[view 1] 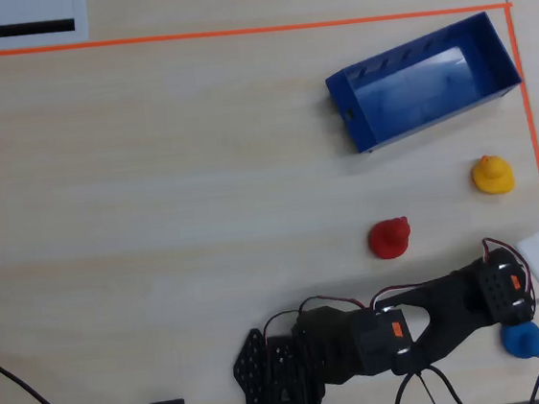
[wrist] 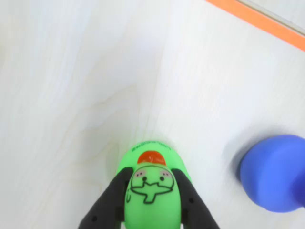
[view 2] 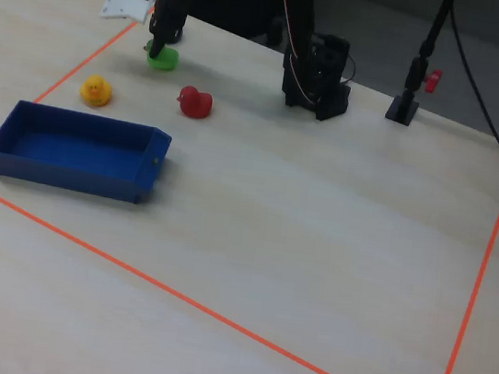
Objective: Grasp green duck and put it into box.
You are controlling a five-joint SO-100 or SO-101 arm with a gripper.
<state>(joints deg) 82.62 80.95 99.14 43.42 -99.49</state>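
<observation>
Wrist view lets us see the gripper (wrist: 151, 202) pinching the green duck (wrist: 152, 191), one black finger on each side of it, with the blue duck (wrist: 274, 172) near on the right. From the fixed view we find the green duck (view 2: 163, 58) on the table by the orange tape line (view 2: 91, 58), well apart from the box (view 2: 76, 163), which has the yellow duck (view 2: 96, 90) and the red duck (view 2: 194, 101) beside it.
</observation>
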